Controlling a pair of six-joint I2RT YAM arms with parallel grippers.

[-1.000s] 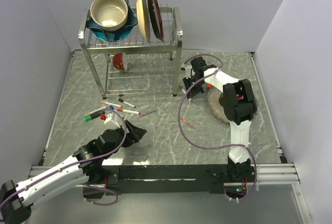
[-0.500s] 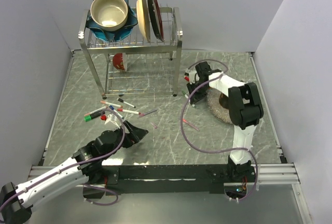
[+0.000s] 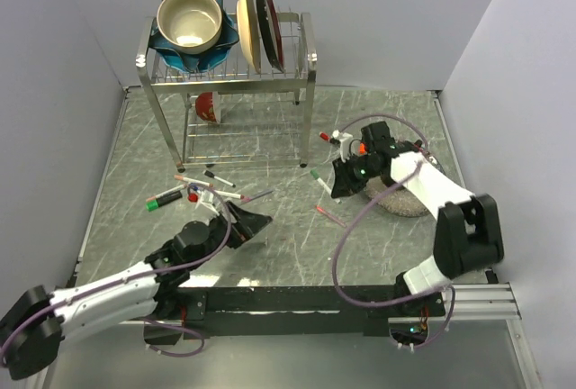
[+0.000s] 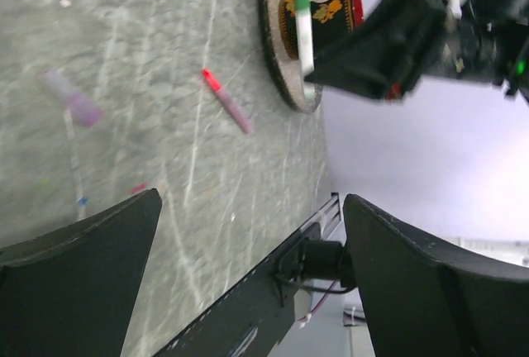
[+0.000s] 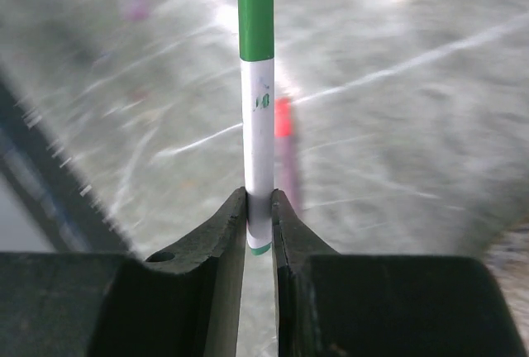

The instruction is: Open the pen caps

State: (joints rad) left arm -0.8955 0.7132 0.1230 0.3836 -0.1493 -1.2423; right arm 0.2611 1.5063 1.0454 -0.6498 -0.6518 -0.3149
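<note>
Swinging in from beside the dish rack (image 3: 229, 74), the right gripper (image 5: 259, 208) now sits right of centre in the overhead view. It is clamped on the bottom end of one white pen (image 5: 260, 126), whose green cap (image 5: 254, 10) is on and points toward the dish rack. The left gripper (image 4: 252, 208) has spread wide and holds nothing, apparently readied to pull the cap. Elsewhere lie a cluster of roughly six pens (image 3: 220, 194) left of centre, one pink pen (image 3: 329, 216) alone mid-frame, and one red-capped pen (image 3: 329, 139) near the rack's foot.
</note>
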